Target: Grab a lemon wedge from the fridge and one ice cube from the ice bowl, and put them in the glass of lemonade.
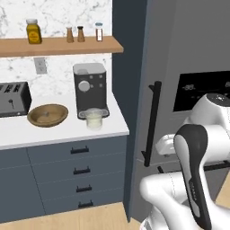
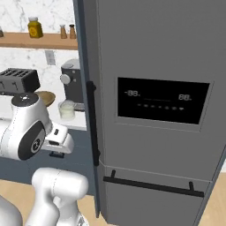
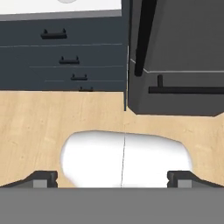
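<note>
Fridge [image 2: 159, 110] fills the right of the right base view, door shut, so the lemon wedge is presumably inside, unseen. Long black handle [image 1: 152, 123] runs down its left edge. Jaws [image 3: 112, 177] spread wide, empty, pointed down at the floor, nothing grasped. On the table at left: ice bowl [image 1: 47, 115], glass of lemonade [image 1: 94, 118] parked under the coffee machine [image 1: 90, 90].
</note>
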Tool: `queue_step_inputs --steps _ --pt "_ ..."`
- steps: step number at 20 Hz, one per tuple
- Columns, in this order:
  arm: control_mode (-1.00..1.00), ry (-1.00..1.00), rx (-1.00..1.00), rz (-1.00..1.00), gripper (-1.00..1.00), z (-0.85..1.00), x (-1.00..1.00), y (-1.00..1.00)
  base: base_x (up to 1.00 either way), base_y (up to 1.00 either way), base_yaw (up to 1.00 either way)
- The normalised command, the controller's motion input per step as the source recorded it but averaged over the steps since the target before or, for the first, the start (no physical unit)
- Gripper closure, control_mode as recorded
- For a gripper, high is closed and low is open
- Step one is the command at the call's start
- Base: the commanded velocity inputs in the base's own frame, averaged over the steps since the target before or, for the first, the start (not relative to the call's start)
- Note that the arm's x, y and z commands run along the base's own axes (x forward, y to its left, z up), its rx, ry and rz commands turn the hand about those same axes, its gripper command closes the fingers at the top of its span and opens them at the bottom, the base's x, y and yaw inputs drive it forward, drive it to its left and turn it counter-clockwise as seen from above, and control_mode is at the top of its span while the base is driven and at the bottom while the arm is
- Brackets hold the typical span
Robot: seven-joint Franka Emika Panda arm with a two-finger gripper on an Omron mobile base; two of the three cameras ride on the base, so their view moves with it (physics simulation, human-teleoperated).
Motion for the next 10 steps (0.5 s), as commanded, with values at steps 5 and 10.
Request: queue_step_inputs --steps 5,10 --pt "1.0 0.0 0.0 0.0 -1.0 0.0 0.0 0.0 -0.45 -0.13 0.0" --pt "-1.0 0.0 0.0 0.0 -1.0 0.0 0.16 0.0 0.07 0.0 0.0"
